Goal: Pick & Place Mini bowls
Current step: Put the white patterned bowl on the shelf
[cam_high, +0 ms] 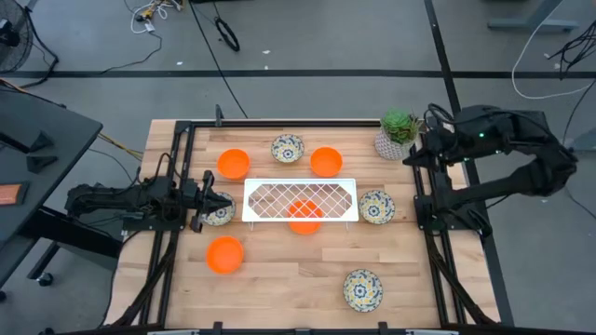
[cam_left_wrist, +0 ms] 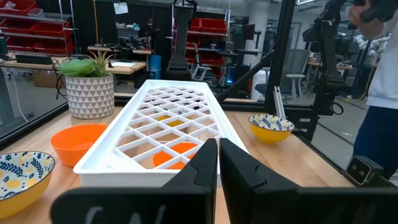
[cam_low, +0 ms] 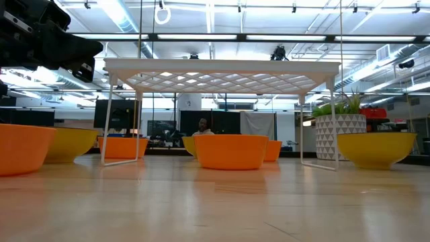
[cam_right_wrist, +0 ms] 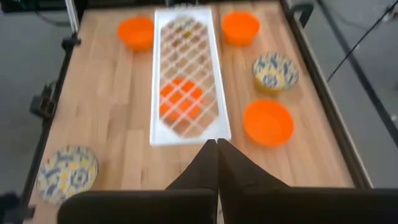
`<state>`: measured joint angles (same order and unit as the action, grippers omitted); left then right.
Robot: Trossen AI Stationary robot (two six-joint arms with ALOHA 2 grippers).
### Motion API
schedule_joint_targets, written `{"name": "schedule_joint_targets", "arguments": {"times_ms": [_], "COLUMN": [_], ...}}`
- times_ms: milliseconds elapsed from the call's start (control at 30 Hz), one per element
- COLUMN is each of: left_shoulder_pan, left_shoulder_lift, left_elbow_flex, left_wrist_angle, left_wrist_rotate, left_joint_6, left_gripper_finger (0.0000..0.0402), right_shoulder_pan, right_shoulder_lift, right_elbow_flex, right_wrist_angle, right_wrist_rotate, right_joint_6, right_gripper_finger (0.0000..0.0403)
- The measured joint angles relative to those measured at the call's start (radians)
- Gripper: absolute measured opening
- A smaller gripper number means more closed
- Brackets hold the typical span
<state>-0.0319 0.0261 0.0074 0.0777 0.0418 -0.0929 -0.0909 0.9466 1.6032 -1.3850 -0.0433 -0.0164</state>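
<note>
Left claw (cam_high: 216,204) sits clenched, empty, beside a patterned bowl (cam_high: 221,214), holding still; right claw (cam_right_wrist: 216,149) clenched, moving

We see bright overhead strip lights (cam_low: 222,37); soft shadows, sheen on table (cam_low: 222,202); right wrist view blurred; others sharp.

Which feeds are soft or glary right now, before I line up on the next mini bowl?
High view: even light, patterned bowl crisp. Low view: ceiling strip lights glare behind the white rack, nearest table boards look soft. Right wrist view: soft throughout, orange bowl edges smeared. Left wrist view: rack sharp, the left gripper close up and dark.
</note>
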Motion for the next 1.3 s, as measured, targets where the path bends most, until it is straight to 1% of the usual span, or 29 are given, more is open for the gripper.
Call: {"name": "schedule_joint_targets", "arguments": {"times_ms": [233, 433, 500, 633, 767, 1033, 1300], "left_shoulder_pan": [0.0, 0.0, 0.0, 0.0, 0.0, 0.0, 0.0], "left_shoulder_lift": [0.0, 0.0, 0.0, 0.0, 0.0, 0.0, 0.0], "left_elbow_flex": [0.0, 0.0, 0.0, 0.0, 0.0, 0.0, 0.0], "left_wrist_angle": [0.0, 0.0, 0.0, 0.0, 0.0, 0.0, 0.0], "left_wrist_rotate": [0.0, 0.0, 0.0, 0.0, 0.0, 0.0, 0.0], "left_joint_6": [0.0, 0.0, 0.0, 0.0, 0.0, 0.0, 0.0], "left_gripper_finger": [0.0023, 0.0023, 0.0023, 0.0023, 0.0023, 0.0023, 0.0023], "right_shoulder_pan": [-0.037, -0.042, -0.042, -0.042, -0.041, -0.039, -0.021], "right_shoulder_lift": [0.0, -0.007, -0.013, -0.028, -0.047, -0.07, -0.116], "right_elbow_flex": [0.0, -0.001, -0.001, -0.001, -0.001, -0.004, -0.094], "right_wrist_angle": [-0.117, -0.187, -0.186, -0.187, -0.186, -0.186, -0.187], "right_wrist_rotate": [-0.003, -0.003, -0.006, -0.063, -0.087, -0.089, -0.089], "right_joint_6": [-0.022, -0.021, -0.019, -0.001, 0.009, 0.009, -0.003], "right_gripper_finger": [0.0, 0.0, 0.0, 0.0, 0.0, 0.0, 0.0]}}
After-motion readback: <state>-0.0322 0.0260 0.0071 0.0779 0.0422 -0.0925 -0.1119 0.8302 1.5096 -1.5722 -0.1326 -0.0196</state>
